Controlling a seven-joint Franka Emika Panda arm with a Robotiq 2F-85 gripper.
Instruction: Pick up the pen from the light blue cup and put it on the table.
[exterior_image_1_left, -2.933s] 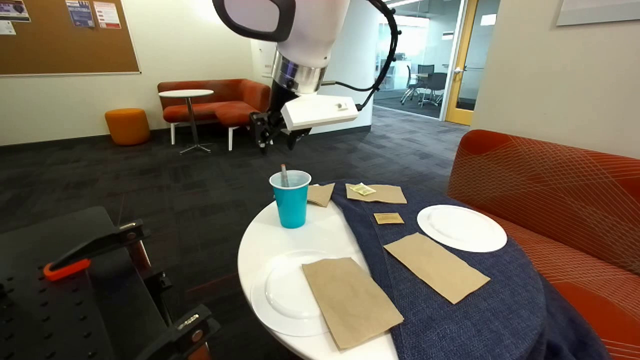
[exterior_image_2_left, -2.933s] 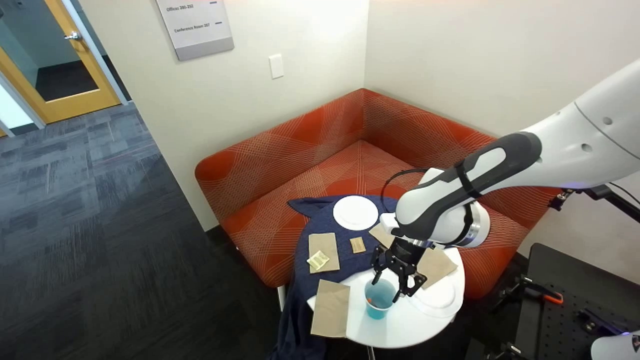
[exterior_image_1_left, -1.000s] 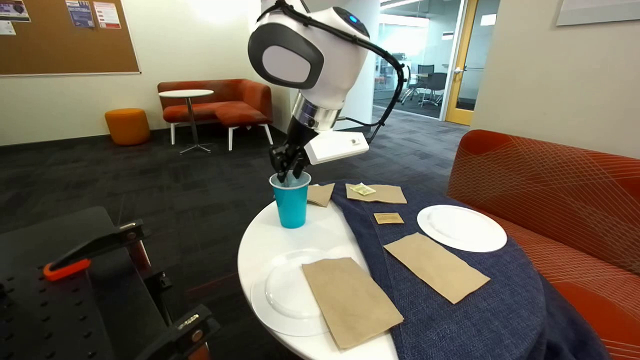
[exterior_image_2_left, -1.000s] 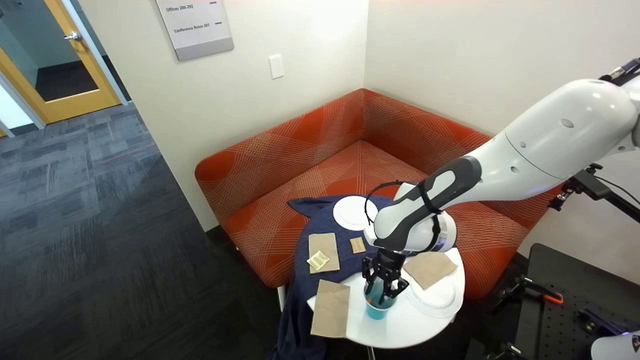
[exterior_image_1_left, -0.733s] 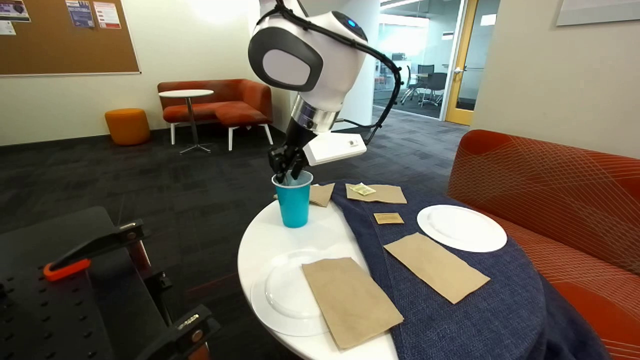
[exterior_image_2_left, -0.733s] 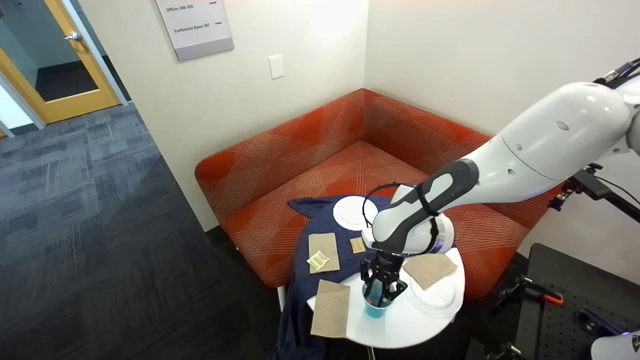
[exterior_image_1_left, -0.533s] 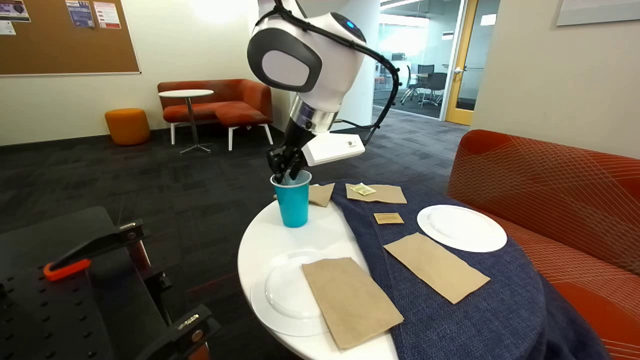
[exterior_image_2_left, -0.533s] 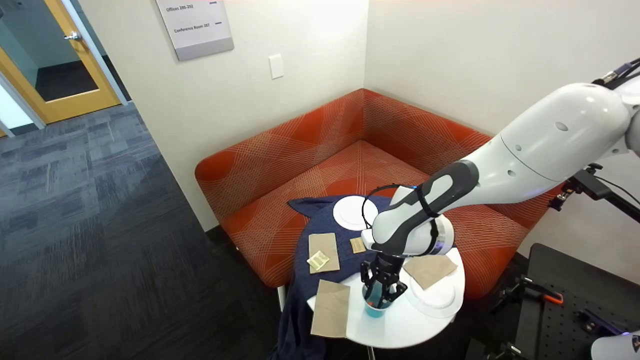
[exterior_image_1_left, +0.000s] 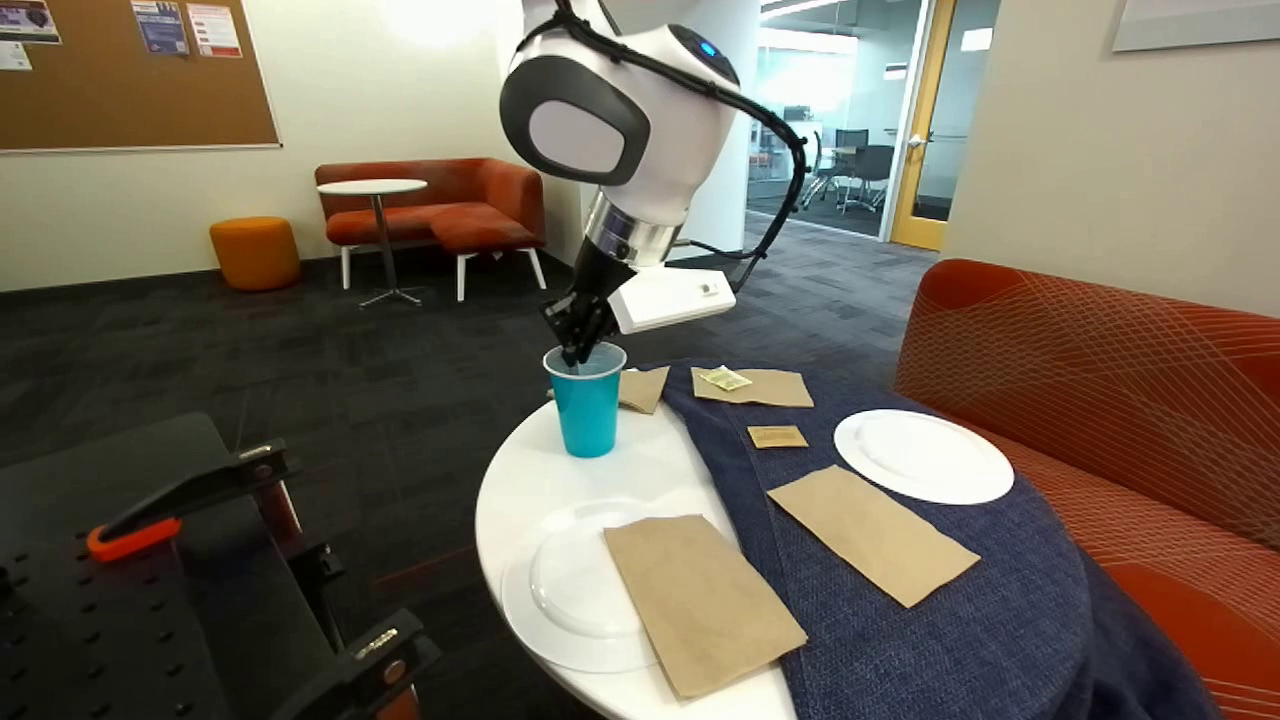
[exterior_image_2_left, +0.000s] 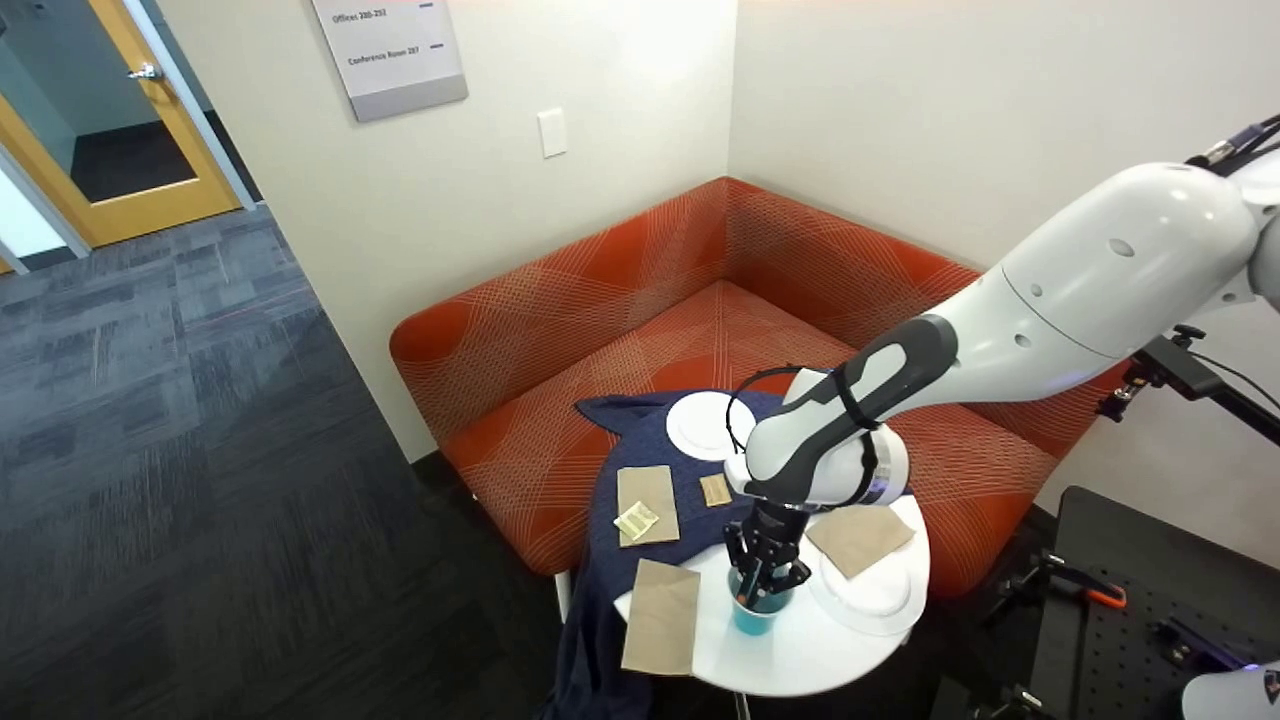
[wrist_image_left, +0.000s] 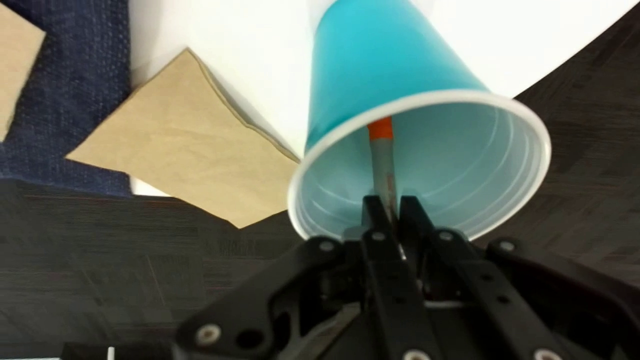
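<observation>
The light blue cup (wrist_image_left: 385, 55) stands on the white part of the table (exterior_image_1_left: 535, 490), near its edge. Inside it leans the pen (wrist_image_left: 384, 160), with a grey barrel and an orange end deeper in the cup. My gripper (wrist_image_left: 391, 207) reaches through the cup's mouth, its fingertips close together with the pen's barrel between them: it is shut on the pen. The pen's upper part is hidden by the fingers. In both exterior views the cup (exterior_image_1_left: 587, 415) hides the lower fingertips; a speck of the pen's orange (exterior_image_2_left: 741, 599) shows in an exterior view.
A folded brown napkin (wrist_image_left: 190, 145) lies close beside the cup. A clear plate (exterior_image_1_left: 560, 590) with a brown napkin (exterior_image_1_left: 705, 605) on it sits farther along. The navy cloth (exterior_image_1_left: 950, 620) bears more napkins, small packets and a white plate (exterior_image_1_left: 924, 456). An orange sofa (exterior_image_1_left: 1120, 420) borders the table.
My gripper has come down from above the cup into its mouth. In the last half second its fingers have closed together around the pen. The cup has shifted slightly.
</observation>
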